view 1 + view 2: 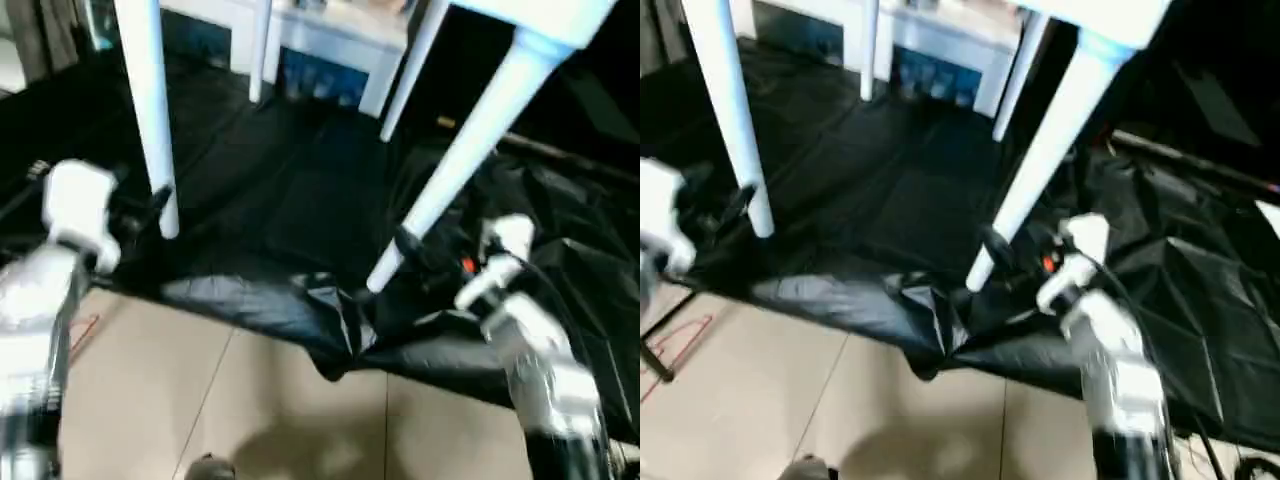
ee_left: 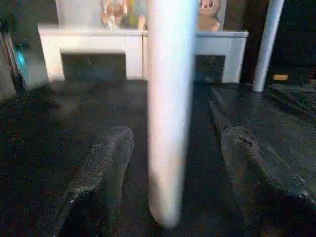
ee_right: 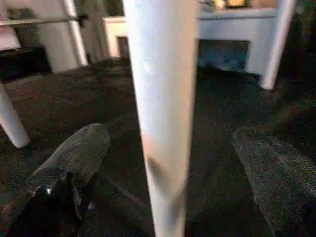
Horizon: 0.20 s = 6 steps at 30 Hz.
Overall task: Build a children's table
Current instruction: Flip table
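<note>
Your left gripper (image 2: pixel 170 170) stands with its two black fingers (image 2: pixel 101 173) spread apart on either side of a white table leg (image 2: pixel 170 98), neither finger touching it. The leg's rounded foot rests on black sheeting (image 2: pixel 49 128). Behind, you see another white leg (image 2: pixel 266 44) and a low white cabinet (image 2: pixel 89 42).

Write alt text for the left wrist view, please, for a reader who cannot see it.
A white table leg stands upright between the two black fingers of the left end effector, which are spread apart and not touching it. The leg's foot rests on a black sheet. Behind stands a low white cabinet with toys on top, and another white leg.
</note>
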{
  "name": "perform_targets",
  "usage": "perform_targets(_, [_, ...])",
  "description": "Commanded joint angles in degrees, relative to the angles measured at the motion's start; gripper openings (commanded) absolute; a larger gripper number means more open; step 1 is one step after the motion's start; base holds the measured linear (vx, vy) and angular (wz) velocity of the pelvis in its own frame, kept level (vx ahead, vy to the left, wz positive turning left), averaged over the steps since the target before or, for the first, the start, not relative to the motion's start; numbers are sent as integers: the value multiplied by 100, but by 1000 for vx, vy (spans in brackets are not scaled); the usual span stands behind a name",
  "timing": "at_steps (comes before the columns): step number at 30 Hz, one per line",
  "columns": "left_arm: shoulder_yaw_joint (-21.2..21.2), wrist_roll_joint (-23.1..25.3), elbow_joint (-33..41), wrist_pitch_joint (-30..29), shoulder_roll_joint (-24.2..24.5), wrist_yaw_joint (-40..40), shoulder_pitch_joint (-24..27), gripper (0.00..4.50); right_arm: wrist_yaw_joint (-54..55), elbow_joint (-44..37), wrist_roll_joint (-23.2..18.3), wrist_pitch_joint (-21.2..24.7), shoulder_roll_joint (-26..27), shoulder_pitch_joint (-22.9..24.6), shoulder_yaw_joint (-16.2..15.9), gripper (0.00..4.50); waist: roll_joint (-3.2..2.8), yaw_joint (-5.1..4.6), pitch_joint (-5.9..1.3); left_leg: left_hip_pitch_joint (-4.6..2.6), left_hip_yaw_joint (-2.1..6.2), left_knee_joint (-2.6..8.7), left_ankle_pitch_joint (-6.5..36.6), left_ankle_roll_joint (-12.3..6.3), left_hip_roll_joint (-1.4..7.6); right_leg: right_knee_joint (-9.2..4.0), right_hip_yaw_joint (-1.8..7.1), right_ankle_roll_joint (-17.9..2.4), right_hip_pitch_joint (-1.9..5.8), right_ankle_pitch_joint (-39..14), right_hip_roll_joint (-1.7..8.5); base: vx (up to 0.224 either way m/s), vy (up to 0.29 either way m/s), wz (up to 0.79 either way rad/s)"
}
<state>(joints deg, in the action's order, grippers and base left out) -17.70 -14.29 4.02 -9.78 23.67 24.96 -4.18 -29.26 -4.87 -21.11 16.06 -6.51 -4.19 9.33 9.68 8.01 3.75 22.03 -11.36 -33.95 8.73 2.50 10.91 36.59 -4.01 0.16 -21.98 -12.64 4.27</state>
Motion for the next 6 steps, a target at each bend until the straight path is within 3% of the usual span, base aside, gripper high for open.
perform_targets(1, [360, 202, 860, -530, -311, -388, 549, 327, 251, -494, 339, 190, -130, 320, -78, 450, -297, -44, -273, -236, 263, 570, 3036, 766, 374, -588, 319, -632, 4, -1959, 462, 0, 0, 0])
perform_targets(2, [445, 399, 970, -559, -355, -508, 668, 327, 296, -538, 412, 203, -145, 380, -116, 450, -266, -56, -255, -212, 264, 579, 3088, 764, 380, -616, 320, -594, 14, -2015, 456, 0, 0, 0])
perform_targets(3, [569, 768, 1106, -707, -459, -782, 807, 327, 346, -587, 449, 288, -149, 452, -168, 450, -304, -51, -239, -314, 257, 531, 3354, 727, 344, -729, 335, -413, -67, -2646, 479, 0, 0, 0])
perform_targets(4, [588, 860, 1135, -772, -497, -870, 831, 327, 355, -599, 439, 324, -146, 468, -179, 450, -290, -77, -225, -307, 269, 529, 3400, 719, 338, -759, 336, -349, -71, -2818, 476, 0, 0, 0])
perform_targets(5, [635, 919, 1252, -607, -634, -981, 961, 327, 406, -604, 481, 316, -122, 498, -215, 450, -350, -71, -206, -321, 306, 522, 3510, 716, 325, -812, 320, -239, -78, -3154, 489, 0, 0, 0])
perform_targets(6, [654, 1010, 1381, -529, -799, -1180, 1099, 327, 473, -626, 501, 303, -95, 544, -265, 450, -329, -109, -185, -291, 351, 534, 3618, 725, 341, -848, 283, -196, -35, -3334, 509, 0, 0, 0])
